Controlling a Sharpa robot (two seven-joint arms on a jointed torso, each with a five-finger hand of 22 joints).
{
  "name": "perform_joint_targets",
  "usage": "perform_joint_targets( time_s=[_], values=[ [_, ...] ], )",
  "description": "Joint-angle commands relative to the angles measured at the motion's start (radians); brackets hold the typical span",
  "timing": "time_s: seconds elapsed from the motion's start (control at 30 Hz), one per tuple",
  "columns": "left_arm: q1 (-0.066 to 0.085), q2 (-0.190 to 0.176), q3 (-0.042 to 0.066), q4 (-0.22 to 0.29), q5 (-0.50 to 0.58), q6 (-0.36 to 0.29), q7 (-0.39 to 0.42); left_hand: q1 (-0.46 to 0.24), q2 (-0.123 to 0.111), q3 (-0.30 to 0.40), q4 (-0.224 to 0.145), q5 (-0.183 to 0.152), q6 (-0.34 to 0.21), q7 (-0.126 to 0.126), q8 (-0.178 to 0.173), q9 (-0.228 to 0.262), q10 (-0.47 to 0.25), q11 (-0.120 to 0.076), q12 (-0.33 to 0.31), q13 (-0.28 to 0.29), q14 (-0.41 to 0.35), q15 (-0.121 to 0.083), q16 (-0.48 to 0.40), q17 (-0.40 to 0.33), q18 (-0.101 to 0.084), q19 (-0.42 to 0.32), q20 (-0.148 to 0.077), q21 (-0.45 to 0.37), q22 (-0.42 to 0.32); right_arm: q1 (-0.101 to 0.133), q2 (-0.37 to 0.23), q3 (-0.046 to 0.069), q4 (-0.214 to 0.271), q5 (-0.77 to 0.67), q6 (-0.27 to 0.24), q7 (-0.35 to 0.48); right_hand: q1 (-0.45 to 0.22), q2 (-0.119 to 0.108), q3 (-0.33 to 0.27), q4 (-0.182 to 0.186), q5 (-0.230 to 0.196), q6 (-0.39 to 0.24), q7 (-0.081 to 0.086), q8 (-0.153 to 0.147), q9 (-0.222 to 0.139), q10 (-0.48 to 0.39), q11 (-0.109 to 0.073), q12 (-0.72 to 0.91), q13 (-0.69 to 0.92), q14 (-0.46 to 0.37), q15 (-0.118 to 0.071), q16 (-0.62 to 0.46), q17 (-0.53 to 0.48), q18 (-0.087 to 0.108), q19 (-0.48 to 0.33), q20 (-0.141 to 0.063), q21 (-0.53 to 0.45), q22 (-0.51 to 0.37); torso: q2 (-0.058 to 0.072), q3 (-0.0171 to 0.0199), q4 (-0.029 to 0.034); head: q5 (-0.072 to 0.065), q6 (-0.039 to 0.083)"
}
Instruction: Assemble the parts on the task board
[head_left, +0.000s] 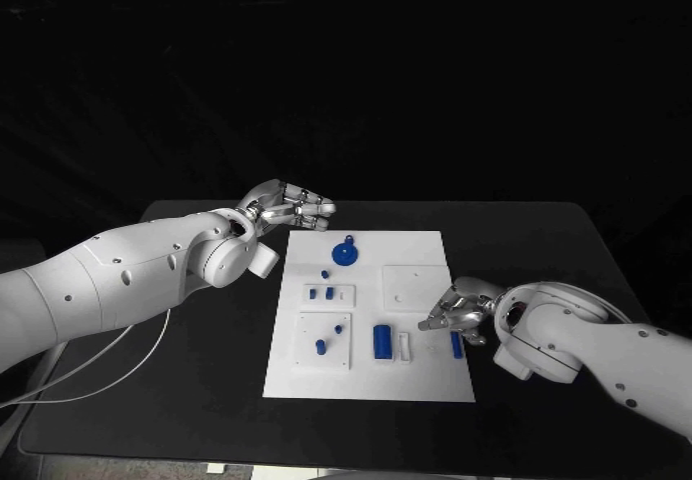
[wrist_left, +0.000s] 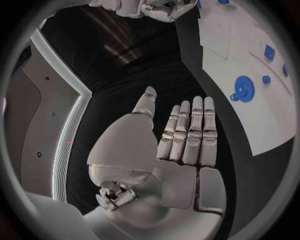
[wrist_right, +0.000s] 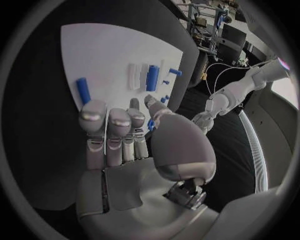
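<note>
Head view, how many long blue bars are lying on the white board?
2. One blue bar lies near-middle on the task board; the other at its right edge beside the right hand, which may hide more.

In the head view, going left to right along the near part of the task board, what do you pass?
Small blue peg → upright blue block → white strip → blue bar by the board's right edge → right hand, beside and just beyond that bar.
</note>
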Motion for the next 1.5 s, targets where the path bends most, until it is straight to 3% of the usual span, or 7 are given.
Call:
perform_joint_targets(
  time_s=[0.03, 0.13, 0.27, 0.5, 0.63, 1.17, 1.5],
  values=[
    [0.0, -0.002, 0.001, 0.006, 0.018, -0.017, 0.035, 0.008, 0.015, -0.004, -0.01, 0.005, 0.002, -0.004, 0.0, 0.001, 0.007, -0.002, 0.002, 0.001, 0.007, -0.004, -0.005, 0.002, -0.005, 0.006, 0.0, 0.007, 0.0, 0.01, -0.026, 0.006, 0.01, 0.008, 0.072, -0.012, -0.012, 0.005, 0.036, -0.017, -0.028, -0.016, 0.005, -0.002, -0.056, -0.002, 0.008, -0.008, -0.004, -0.002, 0.007, -0.009, -0.007, 0.0, 0.05, 0.006, -0.012, 0.1, 0.0, 0.0021, -0.0015, -0.023, 0.007],
    [0.0, -0.003, 0.0, 0.009, 0.02, -0.019, 0.038, 0.012, 0.024, -0.004, -0.026, 0.006, 0.004, -0.005, 0.0, 0.0, 0.01, -0.004, 0.001, 0.001, 0.009, -0.004, -0.005, 0.001, -0.007, 0.006, -0.002, 0.009, 0.0, 0.016, -0.047, 0.011, 0.012, -0.019, 0.094, -0.037, -0.017, -0.017, 0.115, -0.014, -0.088, -0.02, 0.012, -0.001, -0.103, -0.006, 0.012, -0.01, -0.006, -0.002, 0.011, -0.013, -0.012, 0.0, 0.049, 0.01, -0.016, 0.099, 0.0, 0.0008, -0.0004, -0.042, 0.01],
    [-0.001, -0.005, 0.0, 0.013, 0.021, -0.02, 0.043, 0.013, 0.025, -0.005, -0.029, 0.004, 0.006, -0.006, 0.0, 0.0, 0.011, -0.004, 0.002, 0.001, 0.01, -0.005, -0.005, 0.001, -0.007, 0.006, -0.002, 0.009, 0.0, 0.021, -0.064, 0.013, -0.003, -0.07, 0.118, -0.081, -0.024, -0.044, 0.163, -0.003, -0.104, -0.003, 0.009, -0.001, -0.126, -0.006, 0.01, -0.012, -0.011, -0.002, 0.011, -0.015, -0.016, -0.002, 0.049, 0.01, -0.02, 0.099, 0.001, -0.0002, -0.0014, -0.051, 0.012],
    [-0.002, -0.008, 0.0, 0.019, 0.022, -0.018, 0.043, 0.012, 0.024, -0.008, -0.035, -0.008, 0.007, -0.006, 0.0, 0.0, 0.013, -0.004, 0.001, 0.001, 0.013, -0.006, -0.005, 0.001, -0.008, 0.007, -0.003, 0.01, 0.0, 0.022, -0.077, 0.014, -0.019, -0.111, 0.159, -0.15, -0.03, -0.063, 0.155, 0.024, -0.123, 0.028, -0.008, 0.001, -0.054, -0.004, 0.002, -0.014, -0.013, -0.002, 0.004, -0.013, -0.013, -0.009, 0.05, 0.002, -0.022, 0.099, 0.001, -0.0012, 0.0008, -0.067, 0.011],
    [-0.003, -0.008, 0.0, 0.02, 0.022, -0.015, 0.041, 0.012, 0.024, -0.008, -0.036, -0.011, 0.006, -0.006, 0.0, 0.0, 0.013, -0.004, 0.001, 0.001, 0.012, -0.006, -0.005, 0.001, -0.008, 0.007, -0.003, 0.01, 0.0, 0.018, -0.074, 0.013, -0.016, -0.126, 0.178, -0.166, -0.029, -0.065, 0.151, 0.033, -0.123, 0.018, -0.007, 0.001, -0.014, -0.004, 0.003, -0.015, -0.013, -0.002, 0.005, -0.012, -0.012, -0.011, 0.05, 0.003, -0.024, 0.099, 0.001, -0.0026, 0.0018, -0.068, 0.009],
    [-0.003, -0.008, 0.0, 0.022, 0.022, -0.005, 0.029, 0.01, 0.028, -0.01, -0.039, -0.014, 0.006, -0.006, 0.0, 0.0, 0.009, -0.003, 0.001, 0.001, 0.009, -0.005, -0.005, 0.001, -0.008, 0.005, -0.002, 0.01, -0.001, -0.005, -0.022, -0.011, -0.028, -0.175, 0.183, -0.179, -0.05, -0.068, 0.142, 0.053, -0.126, 0.024, -0.007, 0.0, -0.018, -0.004, 0.003, -0.021, -0.017, -0.002, 0.007, -0.013, -0.013, -0.011, 0.051, 0.005, -0.022, 0.1, 0.001, -0.0026, 0.0032, -0.066, 0.006],
    [-0.003, -0.011, -0.001, 0.023, 0.022, 0.0, 0.022, 0.005, 0.026, -0.013, -0.035, -0.015, 0.003, -0.005, 0.0, 0.0, 0.006, -0.002, 0.001, 0.001, 0.006, -0.003, -0.005, 0.0, -0.008, 0.004, -0.001, 0.01, -0.002, -0.013, -0.001, -0.025, -0.046, -0.235, 0.197, -0.182, -0.069, -0.094, 0.149, 0.09, -0.149, 0.022, -0.005, 0.0, -0.009, -0.003, 0.005, -0.027, -0.02, -0.002, 0.007, -0.016, -0.014, -0.011, 0.05, 0.005, -0.026, 0.099, 0.001, -0.002, 0.002, -0.059, 0.002]
  ],
)
